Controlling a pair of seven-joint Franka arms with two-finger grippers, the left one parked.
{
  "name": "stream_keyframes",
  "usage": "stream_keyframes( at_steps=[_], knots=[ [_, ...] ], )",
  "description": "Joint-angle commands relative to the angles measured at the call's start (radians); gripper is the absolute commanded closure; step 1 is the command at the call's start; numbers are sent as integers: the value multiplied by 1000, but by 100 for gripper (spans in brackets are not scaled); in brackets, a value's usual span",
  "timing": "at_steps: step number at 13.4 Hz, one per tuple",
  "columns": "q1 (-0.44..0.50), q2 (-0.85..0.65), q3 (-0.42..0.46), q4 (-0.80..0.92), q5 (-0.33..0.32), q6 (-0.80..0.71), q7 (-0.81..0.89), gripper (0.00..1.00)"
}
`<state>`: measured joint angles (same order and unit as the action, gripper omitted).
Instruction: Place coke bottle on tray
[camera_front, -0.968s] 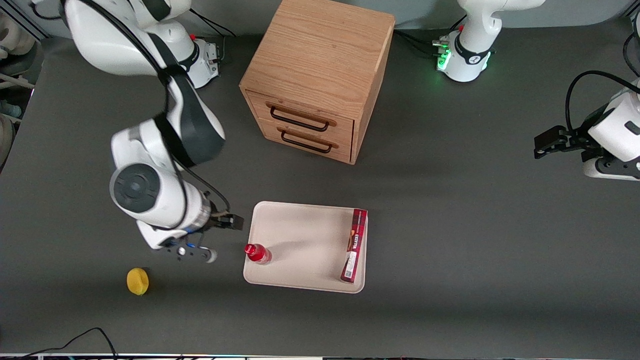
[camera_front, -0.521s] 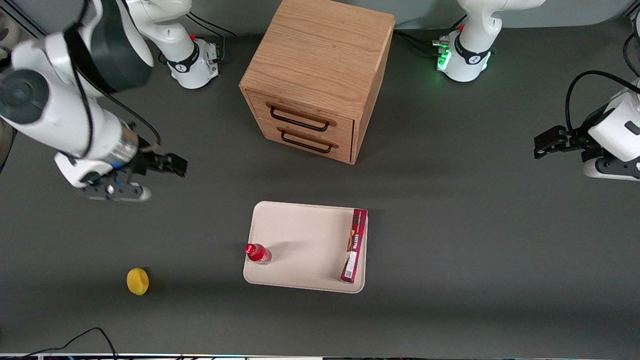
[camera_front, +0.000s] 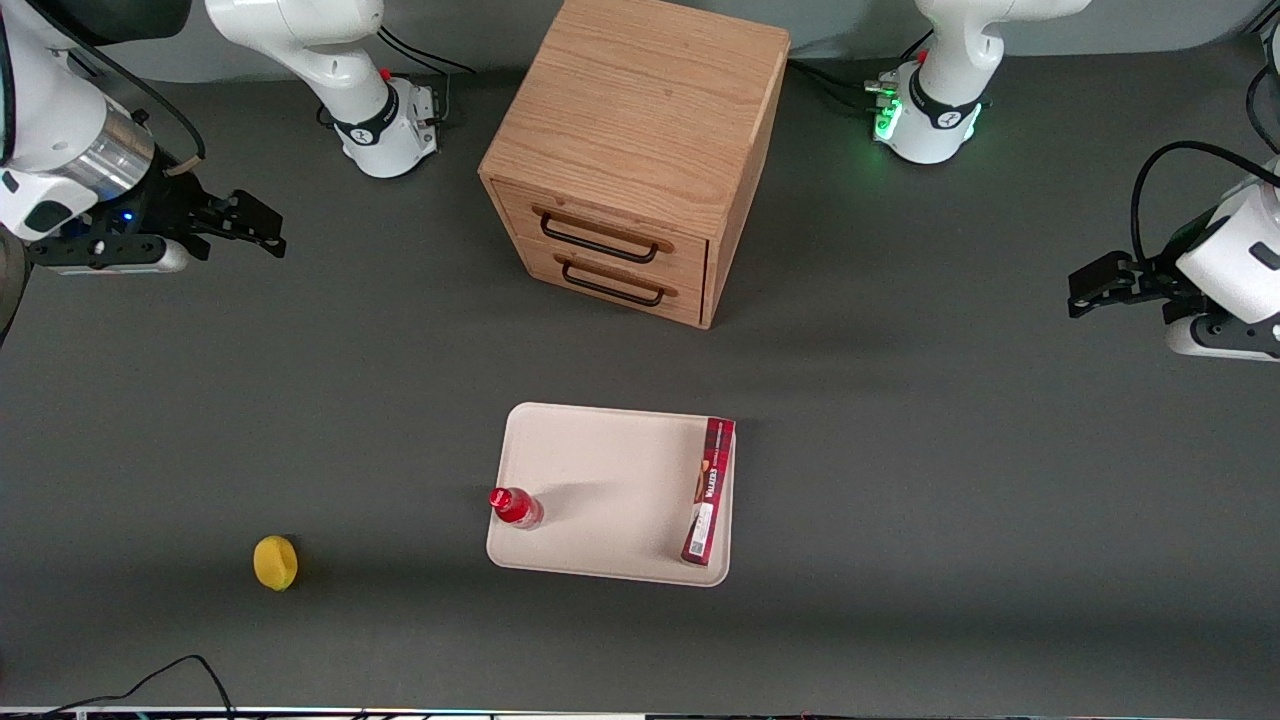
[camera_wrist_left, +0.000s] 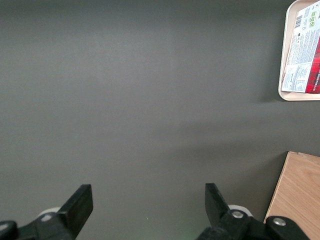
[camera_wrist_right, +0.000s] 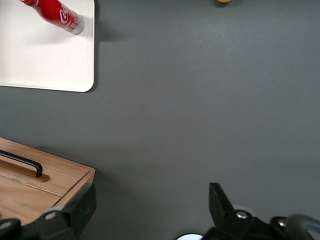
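The coke bottle (camera_front: 516, 507), small and red with a red cap, stands upright on the cream-white tray (camera_front: 600, 480), at the tray's edge toward the working arm's end. It also shows in the right wrist view (camera_wrist_right: 56, 13), on the tray (camera_wrist_right: 45, 60). My gripper (camera_front: 262, 230) is open and empty, raised well away from the tray, toward the working arm's end of the table and farther from the front camera than the bottle. In the right wrist view its two black fingers (camera_wrist_right: 220, 200) stand wide apart over bare table.
A flat dark-red box (camera_front: 709, 490) stands on its edge on the tray, along the side toward the parked arm. A wooden two-drawer cabinet (camera_front: 630, 160) stands farther from the camera than the tray. A yellow fruit (camera_front: 275, 562) lies near the front edge.
My gripper has drawn away from the bottle, rising and moving farther from the front camera toward the working arm's end. The bottle stays standing on the tray.
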<state>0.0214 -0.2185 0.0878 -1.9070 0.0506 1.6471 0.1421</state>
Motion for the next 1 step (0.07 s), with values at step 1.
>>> stream_keyframes(
  at_steps=[1],
  knots=[
    [-26,-16,13,-23,26,20,-26,0]
  ],
)
